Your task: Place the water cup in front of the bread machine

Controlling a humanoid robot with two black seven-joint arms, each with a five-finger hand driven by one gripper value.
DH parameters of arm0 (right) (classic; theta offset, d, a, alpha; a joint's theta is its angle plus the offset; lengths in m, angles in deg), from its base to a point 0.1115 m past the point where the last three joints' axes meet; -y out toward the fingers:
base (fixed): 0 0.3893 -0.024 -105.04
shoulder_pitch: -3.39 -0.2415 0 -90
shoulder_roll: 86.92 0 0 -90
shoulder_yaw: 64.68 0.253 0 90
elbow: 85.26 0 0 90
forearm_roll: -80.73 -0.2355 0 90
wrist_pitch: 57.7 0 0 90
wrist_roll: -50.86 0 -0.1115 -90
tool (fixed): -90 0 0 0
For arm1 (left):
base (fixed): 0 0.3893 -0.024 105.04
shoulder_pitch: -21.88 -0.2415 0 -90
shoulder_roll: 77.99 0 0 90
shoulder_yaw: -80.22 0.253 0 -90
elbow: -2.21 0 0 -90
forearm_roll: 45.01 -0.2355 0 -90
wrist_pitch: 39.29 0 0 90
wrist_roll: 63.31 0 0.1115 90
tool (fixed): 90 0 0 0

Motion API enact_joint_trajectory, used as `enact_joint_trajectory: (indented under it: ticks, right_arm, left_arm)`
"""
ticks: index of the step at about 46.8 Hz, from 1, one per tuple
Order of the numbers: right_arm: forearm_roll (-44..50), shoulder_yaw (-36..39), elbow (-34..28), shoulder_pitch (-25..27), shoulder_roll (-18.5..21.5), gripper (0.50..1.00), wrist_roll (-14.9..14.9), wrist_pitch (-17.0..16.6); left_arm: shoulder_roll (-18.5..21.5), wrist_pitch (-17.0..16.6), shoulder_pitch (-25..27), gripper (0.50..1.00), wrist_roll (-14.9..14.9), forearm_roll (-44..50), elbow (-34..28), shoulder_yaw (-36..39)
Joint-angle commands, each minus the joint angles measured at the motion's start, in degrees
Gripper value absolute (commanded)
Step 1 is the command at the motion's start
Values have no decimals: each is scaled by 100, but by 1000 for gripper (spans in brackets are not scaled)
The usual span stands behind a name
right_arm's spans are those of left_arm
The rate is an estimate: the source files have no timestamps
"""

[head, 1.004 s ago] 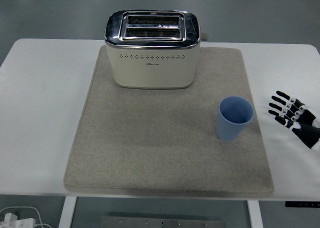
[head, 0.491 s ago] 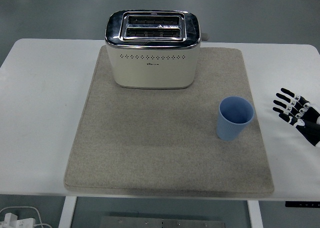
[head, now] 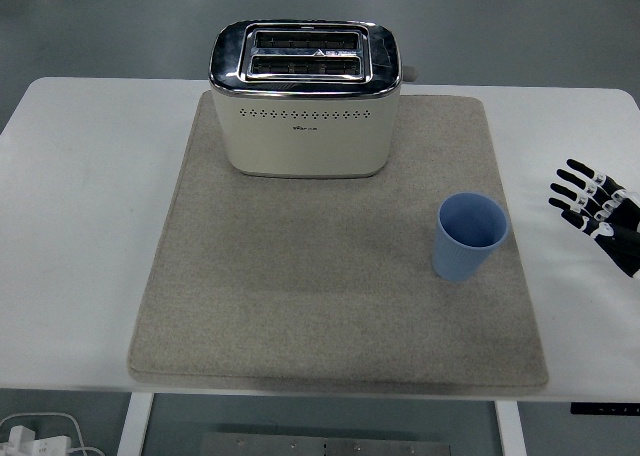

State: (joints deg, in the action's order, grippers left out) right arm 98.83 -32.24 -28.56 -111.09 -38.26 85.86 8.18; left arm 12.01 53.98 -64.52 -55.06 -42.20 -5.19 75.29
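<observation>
One blue water cup (head: pixel 470 237) stands upright, mouth up, on the grey mat (head: pixel 300 306), left of the right hand (head: pixel 598 211), which hovers over the desk (head: pixel 80 226) with fingers spread, holding nothing; the bread machine (head: pixel 305 96) sits farther left and beyond

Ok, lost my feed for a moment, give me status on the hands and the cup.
Right hand open over the table's right edge, clear of the blue cup. Cup upright on the mat, right of the toaster, not yet in front. Path unobstructed.
</observation>
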Motion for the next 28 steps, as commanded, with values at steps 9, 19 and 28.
enact_joint_trajectory:
  ticks: [9, 19, 28]
  right_arm:
    - [-9, -9, -10, -57, -14, 917, 0, -6]
    - [-9, -1, 25, -66, -84, 919, 0, -14]
    - [-35, -132, 289, -83, -251, 919, 0, 12]
  left_arm:
    - [0, -1, 0, 1000, 1, 0, 1, 1]
    - [0, -1, 0, 1000, 1, 0, 1, 1]
    - [0, -1, 0, 1000, 1, 0, 1, 1]
